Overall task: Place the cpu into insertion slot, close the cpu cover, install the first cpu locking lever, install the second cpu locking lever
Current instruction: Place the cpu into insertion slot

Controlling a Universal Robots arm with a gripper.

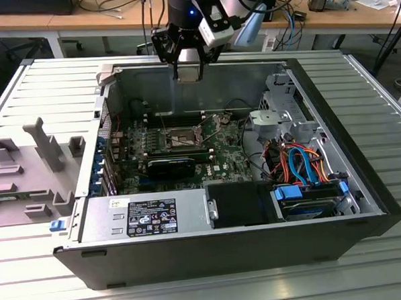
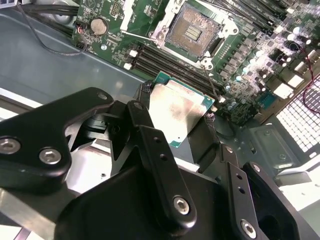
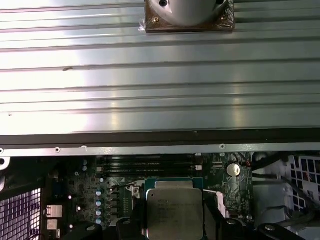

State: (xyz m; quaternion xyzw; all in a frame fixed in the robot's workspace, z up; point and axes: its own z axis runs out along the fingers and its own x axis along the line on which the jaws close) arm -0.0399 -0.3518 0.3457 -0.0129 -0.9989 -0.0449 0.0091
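I found the gripper (image 1: 188,74) clamped on the chip (image 2: 180,111), holding it by opposite edges above the open computer case (image 1: 192,252). The socket (image 2: 193,33) lay uncovered on the green board (image 2: 114,14) below, apart from the chip.

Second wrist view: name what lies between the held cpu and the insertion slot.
In the second wrist view, long black memory slots lie between the cpu, clamped in the gripper, and the open insertion slot.

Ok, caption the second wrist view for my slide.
Tool grips the cpu, the empty insertion slot open on the motherboard beyond.
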